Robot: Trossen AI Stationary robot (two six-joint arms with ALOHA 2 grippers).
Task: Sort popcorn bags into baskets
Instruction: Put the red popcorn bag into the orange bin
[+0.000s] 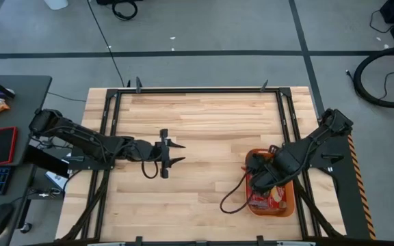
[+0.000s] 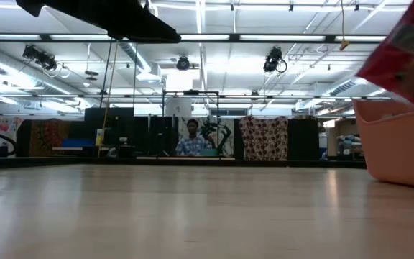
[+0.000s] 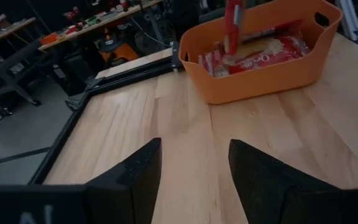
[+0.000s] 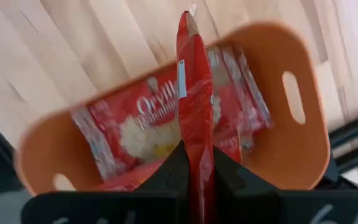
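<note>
One flat red popcorn bag [image 4: 194, 93] hangs edge-up in the right gripper [image 4: 194, 163], pinched tight between its two dark fingers, right above the orange plastic basket [image 4: 291, 155] with low walls. More red popcorn bags [image 4: 148, 124] lie flat inside that basket, near the right side of the wooden table [image 1: 197, 123]. The left gripper [image 1: 169, 155] waits over the middle of the table — its fingers spread apart, holding nothing.

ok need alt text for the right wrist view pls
The right tool is shut on a red popcorn bag, held edge-on above an orange basket. More red popcorn bags lie flat inside the basket, which sits on a light wooden table.
</note>
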